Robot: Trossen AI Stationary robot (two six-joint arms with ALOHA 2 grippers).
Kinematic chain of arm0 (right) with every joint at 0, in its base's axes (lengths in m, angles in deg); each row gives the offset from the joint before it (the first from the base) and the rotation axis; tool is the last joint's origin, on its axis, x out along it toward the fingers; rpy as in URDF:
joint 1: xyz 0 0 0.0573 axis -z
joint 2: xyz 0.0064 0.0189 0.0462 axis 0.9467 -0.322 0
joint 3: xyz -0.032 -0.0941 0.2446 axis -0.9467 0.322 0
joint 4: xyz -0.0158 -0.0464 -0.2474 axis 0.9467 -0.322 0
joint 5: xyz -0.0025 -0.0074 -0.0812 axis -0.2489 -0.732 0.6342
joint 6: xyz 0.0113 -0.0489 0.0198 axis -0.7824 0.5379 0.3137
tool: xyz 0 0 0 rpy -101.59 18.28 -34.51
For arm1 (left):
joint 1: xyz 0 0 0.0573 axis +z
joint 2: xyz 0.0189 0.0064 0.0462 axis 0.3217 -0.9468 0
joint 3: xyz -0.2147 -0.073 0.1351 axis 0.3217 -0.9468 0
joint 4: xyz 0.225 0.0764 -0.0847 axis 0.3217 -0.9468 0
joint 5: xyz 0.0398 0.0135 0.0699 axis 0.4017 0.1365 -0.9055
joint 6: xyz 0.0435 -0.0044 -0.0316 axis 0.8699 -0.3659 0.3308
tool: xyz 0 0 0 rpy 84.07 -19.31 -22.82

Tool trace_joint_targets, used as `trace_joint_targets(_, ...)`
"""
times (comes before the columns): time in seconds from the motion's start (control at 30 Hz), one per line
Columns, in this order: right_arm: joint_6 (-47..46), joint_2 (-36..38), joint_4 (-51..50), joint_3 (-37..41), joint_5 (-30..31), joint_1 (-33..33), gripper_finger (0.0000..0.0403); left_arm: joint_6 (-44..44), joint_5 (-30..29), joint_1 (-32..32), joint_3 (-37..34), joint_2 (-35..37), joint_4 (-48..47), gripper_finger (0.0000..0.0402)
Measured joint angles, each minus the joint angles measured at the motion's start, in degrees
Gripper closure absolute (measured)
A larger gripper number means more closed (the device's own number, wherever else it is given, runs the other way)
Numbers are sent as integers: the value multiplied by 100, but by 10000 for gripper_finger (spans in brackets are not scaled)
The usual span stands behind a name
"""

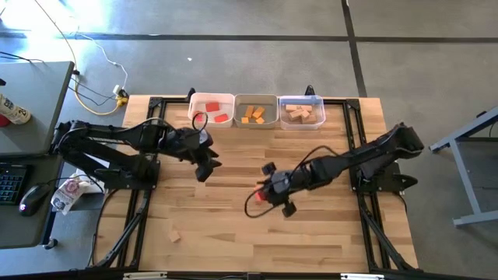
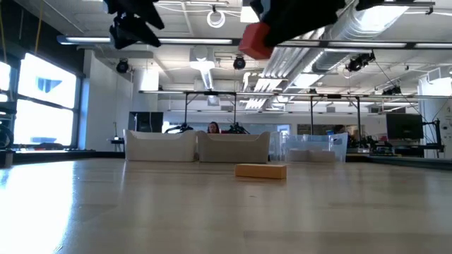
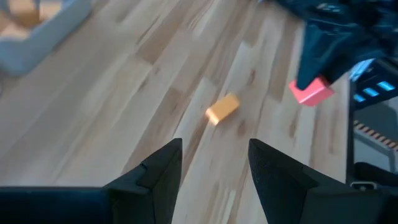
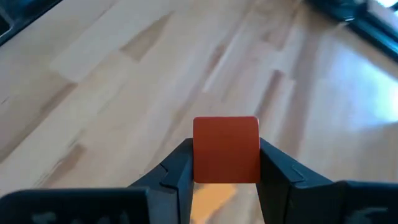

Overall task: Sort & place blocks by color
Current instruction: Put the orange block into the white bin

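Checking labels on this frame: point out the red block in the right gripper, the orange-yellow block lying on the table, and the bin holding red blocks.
red block [image 4: 226,149]: right wrist view, its front face.
orange-yellow block [image 3: 222,109]: left wrist view, its top face.
red bin [image 1: 196,99]: high view, its far rim.

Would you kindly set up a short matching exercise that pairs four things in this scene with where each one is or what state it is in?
Things:
1. red block
2. orange block
3. left gripper
4. pale blocks

Places or states:
A. lying loose on the table
B. open, holding nothing
C. in the clear bin on the right of the row
D. clamped in the right gripper, above the table

Pairs: 1-D, 2-A, 3-B, 4-C
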Motion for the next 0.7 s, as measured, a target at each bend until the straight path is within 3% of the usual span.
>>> trace_joint_targets(0.27,6,571,158,0,-8,528,296,970,213,326,0,0,826,229)
trace_joint_targets(0.7,-149,932,1233,0,-49,1069,296,2821,173,219,0,0,1447,229)
